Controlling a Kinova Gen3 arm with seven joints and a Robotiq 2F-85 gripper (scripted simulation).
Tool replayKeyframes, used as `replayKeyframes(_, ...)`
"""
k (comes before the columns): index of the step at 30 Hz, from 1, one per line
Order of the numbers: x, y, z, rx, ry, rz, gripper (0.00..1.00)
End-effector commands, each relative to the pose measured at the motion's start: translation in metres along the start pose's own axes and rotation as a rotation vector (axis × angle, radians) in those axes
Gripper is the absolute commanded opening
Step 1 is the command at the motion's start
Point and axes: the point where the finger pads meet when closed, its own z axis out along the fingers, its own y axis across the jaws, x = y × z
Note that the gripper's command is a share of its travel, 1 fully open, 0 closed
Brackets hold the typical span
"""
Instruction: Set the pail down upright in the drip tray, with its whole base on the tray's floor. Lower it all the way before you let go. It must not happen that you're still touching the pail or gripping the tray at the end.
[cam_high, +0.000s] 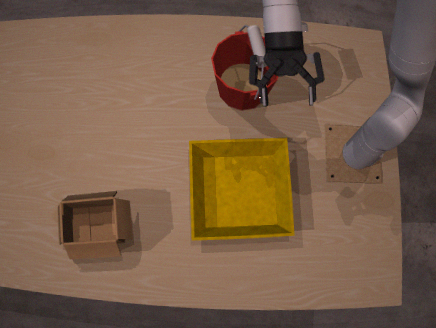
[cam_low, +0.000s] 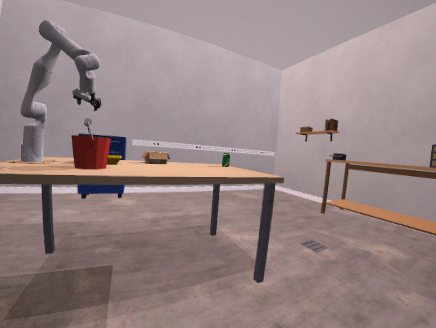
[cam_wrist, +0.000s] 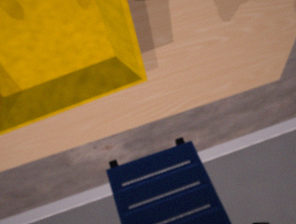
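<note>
The red pail (cam_high: 226, 94) (cam_low: 90, 152) stands upright on the table at the far side, its handle with a white grip (cam_high: 255, 40) (cam_low: 88, 124) raised. The yellow drip tray (cam_high: 197, 190) (cam_low: 114, 160) (cam_wrist: 125, 50) lies empty on the table, in front of the pail in the top view. My gripper (cam_high: 286, 100) (cam_low: 88, 101) is open and empty. It hangs well above the table, just beside the pail's rim and above its handle. The wrist view shows a corner of the tray but not the fingers or the pail.
An open cardboard box (cam_high: 92, 227) (cam_low: 155, 157) sits at the table's front left. A brown pad (cam_high: 340, 142) lies by the arm's base (cam_high: 400, 100). A blue cabinet (cam_low: 116, 145) (cam_wrist: 165, 190) stands beyond the table edge. A green can (cam_low: 226, 159) stands on the table.
</note>
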Motion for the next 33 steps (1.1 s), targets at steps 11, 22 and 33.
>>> replayKeyframes(11,0.000,0.000,0.000,0.001,0.000,-0.001,1.00)
replayKeyframes(22,0.006,-0.002,-0.001,0.007,0.037,-0.020,1.00)
replayKeyframes(33,0.062,-0.017,-0.025,0.050,0.367,-0.132,1.00)
